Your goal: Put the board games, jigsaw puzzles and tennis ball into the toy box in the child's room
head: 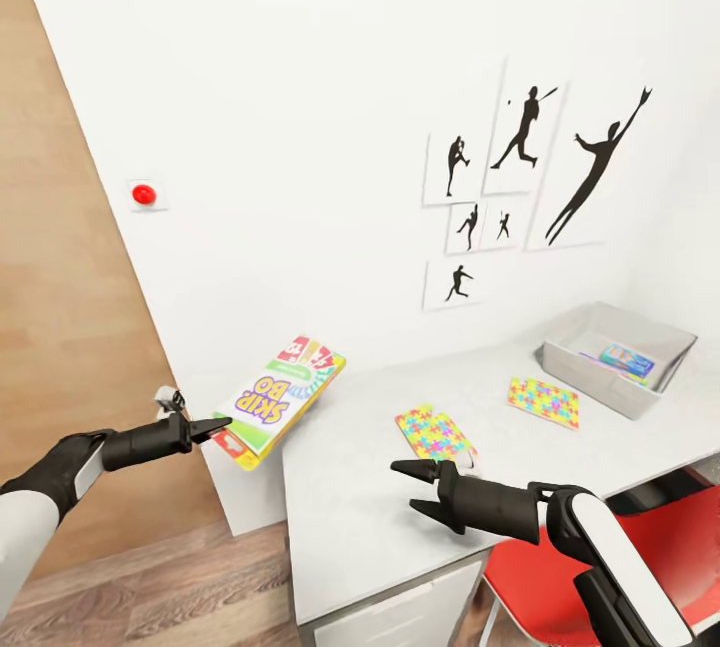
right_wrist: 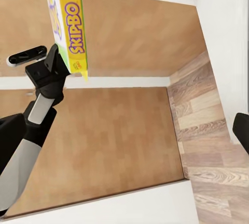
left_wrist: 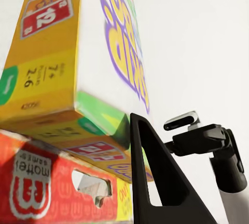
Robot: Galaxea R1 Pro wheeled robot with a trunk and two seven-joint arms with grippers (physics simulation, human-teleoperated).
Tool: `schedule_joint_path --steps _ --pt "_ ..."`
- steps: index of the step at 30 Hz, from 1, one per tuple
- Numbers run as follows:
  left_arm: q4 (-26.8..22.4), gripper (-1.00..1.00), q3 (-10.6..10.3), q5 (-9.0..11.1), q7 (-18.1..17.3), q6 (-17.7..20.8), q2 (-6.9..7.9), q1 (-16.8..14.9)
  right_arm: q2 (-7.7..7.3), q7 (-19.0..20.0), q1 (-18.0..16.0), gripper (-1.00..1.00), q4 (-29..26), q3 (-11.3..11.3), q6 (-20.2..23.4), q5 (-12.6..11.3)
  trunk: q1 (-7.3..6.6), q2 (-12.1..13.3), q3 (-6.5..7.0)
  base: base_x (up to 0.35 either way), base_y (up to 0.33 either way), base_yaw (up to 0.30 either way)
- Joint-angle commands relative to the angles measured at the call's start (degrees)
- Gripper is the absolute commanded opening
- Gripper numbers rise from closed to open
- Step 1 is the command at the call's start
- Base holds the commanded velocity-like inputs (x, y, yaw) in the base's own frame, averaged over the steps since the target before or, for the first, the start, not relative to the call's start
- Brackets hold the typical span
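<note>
Your left gripper is clamping the yellow-edged, white-fronted Skip-Bo game box, holding it tilted in the air just off the pale grey-white table. Your right gripper, jaws apart, is hovering above the table near one multicoloured jigsaw square; the other is lying beside the pale grey toy box.
</note>
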Motion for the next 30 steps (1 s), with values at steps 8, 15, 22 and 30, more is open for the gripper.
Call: schedule_joint_path --steps 8,15,22,30 --pt "-0.01 -1.0 0.13 -0.09 -0.24 0.64 0.02 -0.05 -0.03 -0.6 -0.07 1.0 -0.01 -0.05 -0.07 -0.49 0.04 -0.13 0.54 0.0 0.0 -0.144" --pt "-0.01 -1.0 0.13 -0.09 -0.24 0.59 0.04 -0.05 0.11 -0.56 -0.07 1.0 0.09 -0.14 -0.12 3.62 0.04 -0.13 1.13 0.0 0.0 -0.143" --pt "-0.01 -1.0 0.12 -0.05 -0.24 0.63 -0.02 -0.04 0.95 -0.5 -0.07 1.0 0.06 -0.35 -0.09 4.74 0.04 -0.13 1.17 0.0 0.0 -0.011" --pt "-0.01 -1.0 0.19 -0.01 -0.24 0.58 0.33 -0.05 1.46 -0.51 -0.07 1.0 0.06 -0.14 -0.09 4.79 0.04 -0.13 1.18 0.0 0.0 0.0"
